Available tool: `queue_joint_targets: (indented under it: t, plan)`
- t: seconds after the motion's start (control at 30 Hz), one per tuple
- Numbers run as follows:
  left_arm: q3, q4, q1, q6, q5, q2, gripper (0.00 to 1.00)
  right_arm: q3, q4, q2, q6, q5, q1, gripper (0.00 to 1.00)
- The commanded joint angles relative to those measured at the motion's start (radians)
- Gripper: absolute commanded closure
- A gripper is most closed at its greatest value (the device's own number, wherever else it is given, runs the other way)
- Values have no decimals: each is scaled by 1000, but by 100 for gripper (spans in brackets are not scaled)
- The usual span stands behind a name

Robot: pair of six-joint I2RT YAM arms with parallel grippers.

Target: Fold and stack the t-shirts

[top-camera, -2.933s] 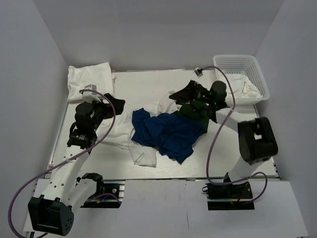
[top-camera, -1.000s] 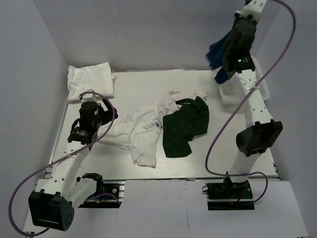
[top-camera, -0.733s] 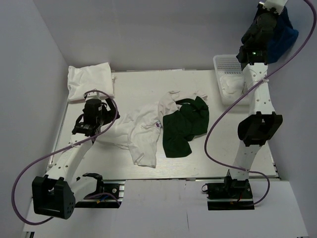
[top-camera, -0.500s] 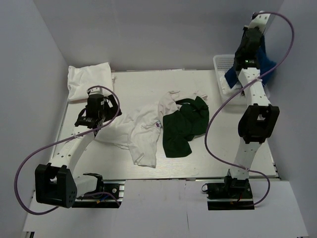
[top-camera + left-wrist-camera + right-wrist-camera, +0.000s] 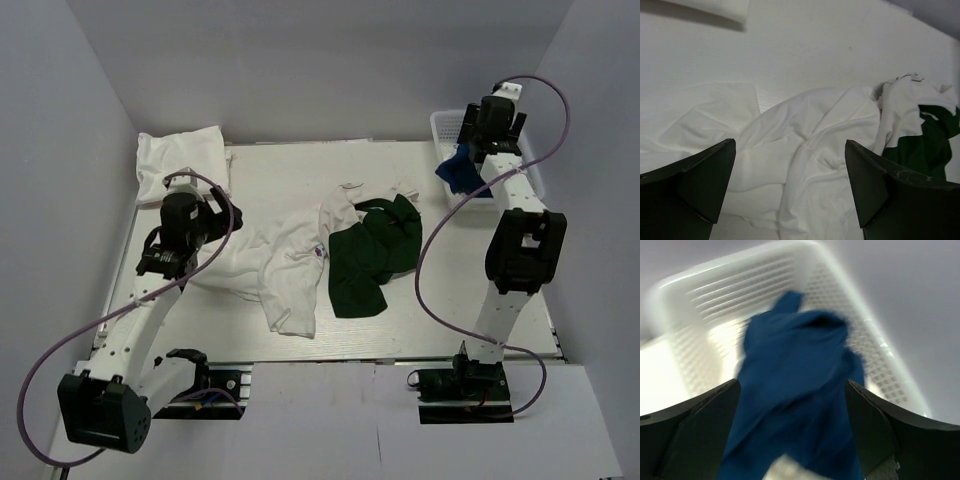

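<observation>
1. Pale grey walls close in a white table [image 5: 290, 170], seen from above and behind the two arms.
2. A dark green t-shirt [image 5: 375, 255] lies crumpled near the middle of the table. Every place below is given from it.
3. An unfolded white t-shirt [image 5: 285, 270] touches the green one's left edge and sprawls away to the left. It is heavily creased, and its collar end shows past the green one's far side, where the green cloth overlaps it.
4. Well to the left of the green shirt and farther back, a folded white t-shirt [image 5: 180, 160] sits in the far left corner.
5. The left gripper [image 5: 790, 185] hovers to the left of the green shirt, above the spread white cloth. Its fingers are spread wide with nothing between them.
6. To the right of the green shirt and farther back stands a white lattice basket [image 5: 447, 120].
7. A royal blue t-shirt [image 5: 458, 172] is bunched at the basket's near left rim, apart from the green shirt.
8. The right gripper [image 5: 790, 425] is over the basket, to the right of and beyond the green shirt, its fingers wide apart. In the wrist view the blue cloth fills the gap below them. That view is blurred, so the cloth seems loose, though a light touch on a finger cannot be ruled out.
</observation>
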Motion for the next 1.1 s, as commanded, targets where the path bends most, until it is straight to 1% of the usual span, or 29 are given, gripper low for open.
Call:
queue_joint_targets:
  t: [0.0,0.03,0.07,0.1,0.13,0.17,0.23,0.27,0.33,0.4,0.43,0.5,0.57,0.6,0.73,0.8,0.83,0.87,0.9,0.93,1.0,1.03,1.07]
  plan:
    - [4,20,6,-5,32,-115,0,-81,28,-210,-57,-254,94,10]
    - [-5,20,6,-5,44,-135,0,-137,42,-283,-151,-288,136,10]
    - [-5,20,6,-5,44,-152,0,-194,48,-306,-213,-348,185,10]
    - [-14,20,6,-5,44,-170,0,-218,42,-343,-251,-423,213,10]
    - [-26,20,6,-5,44,-202,0,-238,18,-366,-282,-433,270,10]
    - [-26,20,6,-5,44,-218,0,-264,8,-372,-302,-398,322,10]
    - [-52,34,6,-5,44,-241,0,-259,-30,-370,-295,-381,393,10]
    - [-66,34,6,-5,32,-250,0,-258,-36,-362,-240,-364,428,10]
    - [-66,12,6,4,-11,-262,0,-258,-46,-337,-177,-379,466,10]
    - [-75,3,-5,4,-40,-262,0,-244,-73,-320,-21,-326,512,10]
    - [-76,3,-5,4,-49,-262,0,-245,-87,-310,12,-315,523,10]
    - [-85,3,-5,4,-49,-262,0,-288,-86,-276,93,-310,574,10]
    - [-85,3,-5,4,-49,-253,0,-319,-54,-245,112,-290,612,10]
    - [-73,-9,-5,4,-58,-239,0,-360,-52,-224,109,-281,635,10]
    - [-63,-23,-5,4,-68,-218,0,-380,-185,-133,152,-214,675,10]
    - [-63,-34,-5,4,-77,-207,0,-423,-199,-119,185,-218,697,10]
    - [-63,-34,-5,-6,-86,-207,0,-511,-190,-122,231,-235,700,10]
    - [-63,-34,-5,-7,-86,-207,0,-540,-176,-139,242,-270,704,11]
    - [-63,-34,-5,-7,-86,-207,0,-567,-140,-158,251,-290,706,17]
    - [-63,-34,-5,-7,-86,-207,0,-622,-133,-173,274,-298,706,44]
    - [-63,-34,-5,-7,-86,-198,0,-633,-133,-242,287,-267,703,85]
    - [-63,-34,-5,-7,-86,-198,0,-626,-133,-286,302,-199,706,100]
    - [-63,-34,-5,-7,-86,-198,0,-621,-132,-311,307,-185,707,100]
